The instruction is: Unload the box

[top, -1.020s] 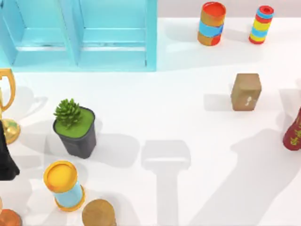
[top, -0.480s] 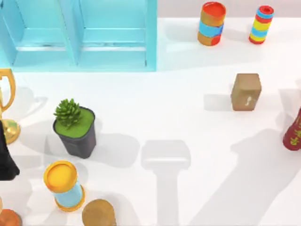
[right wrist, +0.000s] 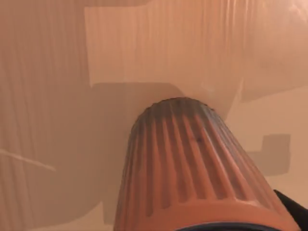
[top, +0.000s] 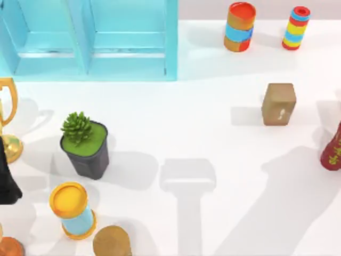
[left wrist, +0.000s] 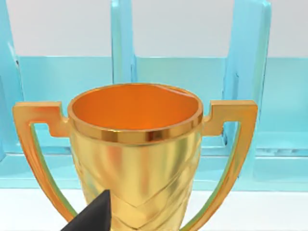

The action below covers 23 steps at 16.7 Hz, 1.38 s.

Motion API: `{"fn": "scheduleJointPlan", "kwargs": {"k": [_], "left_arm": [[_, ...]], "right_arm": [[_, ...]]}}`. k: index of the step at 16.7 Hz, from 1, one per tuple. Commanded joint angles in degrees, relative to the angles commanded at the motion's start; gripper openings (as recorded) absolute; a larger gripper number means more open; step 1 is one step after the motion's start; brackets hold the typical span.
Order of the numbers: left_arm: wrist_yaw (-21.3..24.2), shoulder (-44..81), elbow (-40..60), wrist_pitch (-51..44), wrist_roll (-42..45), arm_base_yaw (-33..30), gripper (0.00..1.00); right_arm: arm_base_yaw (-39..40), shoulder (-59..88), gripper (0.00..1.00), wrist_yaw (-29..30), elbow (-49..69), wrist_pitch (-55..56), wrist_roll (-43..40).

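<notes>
Box (top: 85, 40) turquoise, brown carton (top: 278, 103) white mark, unreadable

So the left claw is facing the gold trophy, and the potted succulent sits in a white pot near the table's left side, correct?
Not quite. The pot holding the succulent is dark grey, not white, as the top view shows. The rest holds: it stands near the table's left side, and the left wrist view looks straight at the gold trophy, with a dark claw tip in front of it.

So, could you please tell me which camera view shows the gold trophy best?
The left wrist view: the gold trophy shows its open cup and both handles against the blue shelf. The top view catches just one handle and its base at the left edge.
</notes>
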Motion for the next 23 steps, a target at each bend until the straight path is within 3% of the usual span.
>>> {"fn": "scheduleJointPlan", "kwargs": {"k": [7, 12, 17, 23], "left_arm": [[0.0, 0.0, 0.0, 0.0, 0.0, 0.0, 1.00], [0.0, 0.0, 0.0, 0.0, 0.0, 0.0, 1.00], [0.0, 0.0, 0.0, 0.0, 0.0, 0.0, 1.00], [0.0, 0.0, 0.0, 0.0, 0.0, 0.0, 1.00]], "right_arm": [[-3.8, -4.4, 0.00, -3.5, 15.6, -11.2, -1.8], [-2.7, -3.8, 0.00, -2.1, 24.9, -21.9, -1.5], [0.0, -1.1, 0.00, 0.3, 26.7, -28.3, 0.0], [0.5, -1.2, 0.00, 0.1, 26.3, -27.8, 0.8]]}}
